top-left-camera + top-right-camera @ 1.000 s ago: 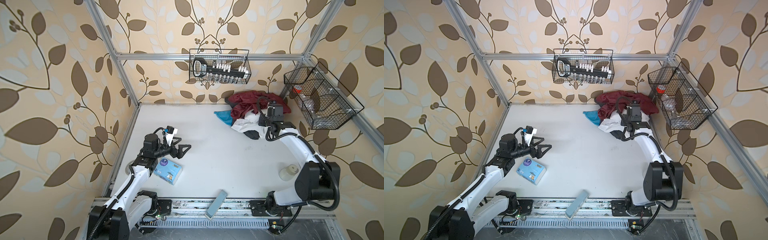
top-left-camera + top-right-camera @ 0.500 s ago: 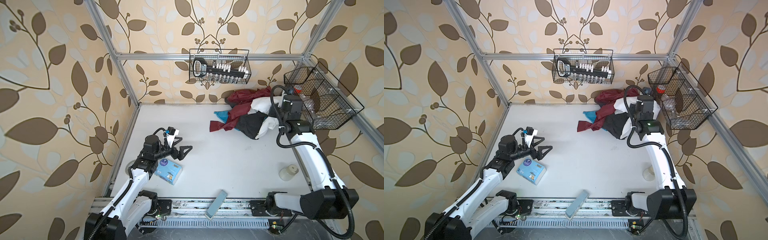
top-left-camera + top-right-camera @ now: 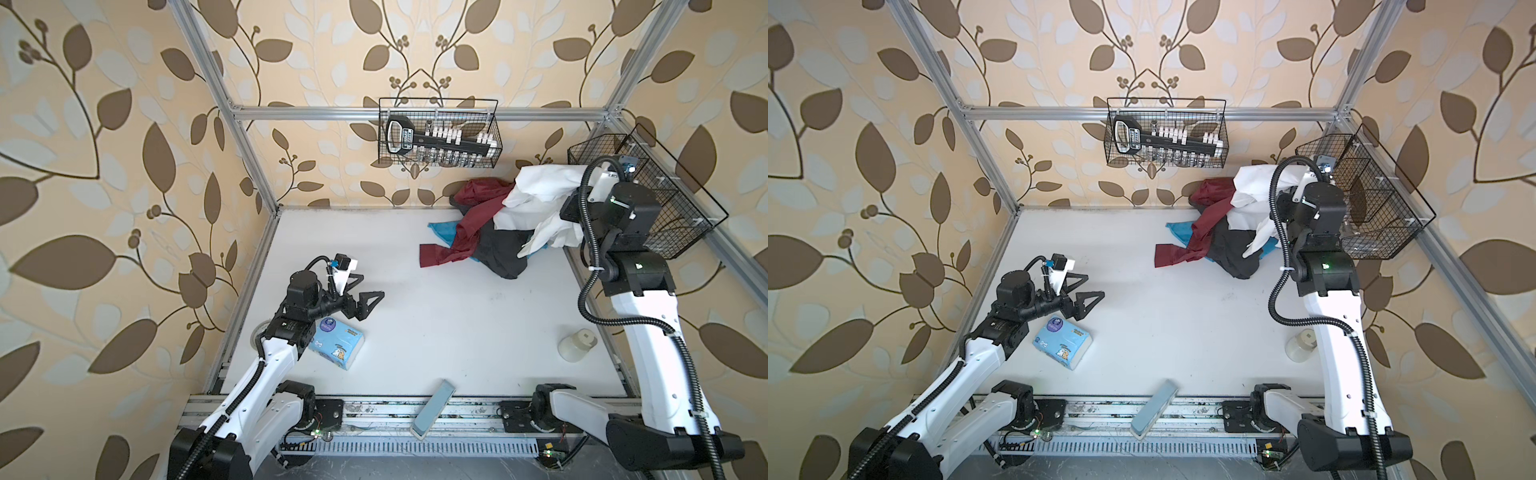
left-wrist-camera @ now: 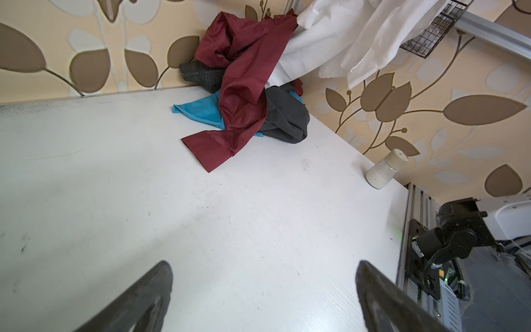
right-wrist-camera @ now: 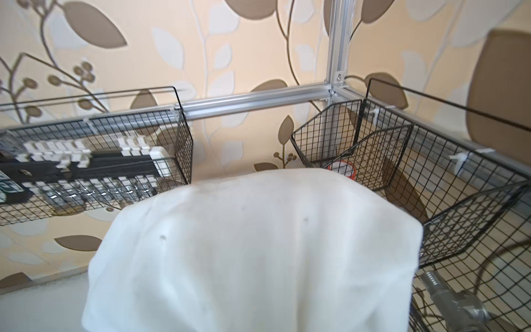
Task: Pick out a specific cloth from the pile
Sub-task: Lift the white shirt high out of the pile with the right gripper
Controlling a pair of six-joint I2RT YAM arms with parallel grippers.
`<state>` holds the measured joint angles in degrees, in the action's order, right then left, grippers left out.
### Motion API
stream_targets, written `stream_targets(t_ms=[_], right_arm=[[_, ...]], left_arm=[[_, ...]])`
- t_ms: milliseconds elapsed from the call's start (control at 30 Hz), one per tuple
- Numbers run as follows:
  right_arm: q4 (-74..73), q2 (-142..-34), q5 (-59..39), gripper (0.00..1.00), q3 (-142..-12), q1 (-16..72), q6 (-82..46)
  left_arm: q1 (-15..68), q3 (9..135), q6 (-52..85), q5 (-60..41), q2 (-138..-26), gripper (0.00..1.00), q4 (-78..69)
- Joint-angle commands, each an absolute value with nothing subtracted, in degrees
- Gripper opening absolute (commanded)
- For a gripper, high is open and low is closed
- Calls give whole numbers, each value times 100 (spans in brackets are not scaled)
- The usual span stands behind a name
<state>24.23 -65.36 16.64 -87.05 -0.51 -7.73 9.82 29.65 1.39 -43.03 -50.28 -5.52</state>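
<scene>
The cloth [image 3: 536, 195] [image 3: 1250, 187], a thin white shirt, hangs lifted above the pile at the back right corner. It drapes over my right gripper and hides its fingers; in the right wrist view the cloth [image 5: 258, 244] fills the foreground. The right wrist [image 3: 623, 203] is raised beside the side basket. Below lie the pile's maroon shirt [image 3: 473, 216] [image 4: 244, 72], turquoise cloth [image 3: 442, 230] and dark grey garment [image 3: 503, 253]. My left gripper [image 3: 372, 291] [image 4: 264, 267] is open and empty over the table's left half, far from the pile.
A blue tissue pack [image 3: 338, 343] lies by the left arm. A small white bottle [image 3: 575, 345] stands at the right edge. A flat grey-blue bar [image 3: 432, 409] leans over the front rail. Wire baskets hang on the back wall [image 3: 440, 133] and the right wall [image 3: 673, 199].
The right arm has risen from the pile, up and to the right, with the white cloth. The maroon sleeve got dragged out toward the table's middle. The left arm hardly moved.
</scene>
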Motion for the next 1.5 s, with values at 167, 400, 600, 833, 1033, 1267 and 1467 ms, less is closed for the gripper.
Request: stream_targets(t_ms=[167,400,600,833,1033,1267,1467], right_arm=[[1911,-6169,1276,0,-9208,-48,-874],[1999,-6118,818,0,-9943,-47,-1030],[1614,-5925,343,0,-10217,-46,-1300],[1240,-5935,-174,0,-10739,-48,-1554],[1224,-6271,-358,0,-11843,-50,-1537],[879,-6502,-901,0,-12343,-50,-1966],[520,-6563,-1391,0,-11890,-51,-2504]], left_arm=[[1054,2984,-28,-4324,-4882,99,-615],[1072,2979,-53,-4320,-4852,99,-606],[1090,2964,-62,-4285,-4806,99,-606],[1099,2944,-77,-4249,-4748,99,-598],[1107,2949,-79,-4245,-4739,99,-598],[1138,2928,-93,-4211,-4668,99,-589],[1160,2918,-117,-4170,-4623,99,-565]])
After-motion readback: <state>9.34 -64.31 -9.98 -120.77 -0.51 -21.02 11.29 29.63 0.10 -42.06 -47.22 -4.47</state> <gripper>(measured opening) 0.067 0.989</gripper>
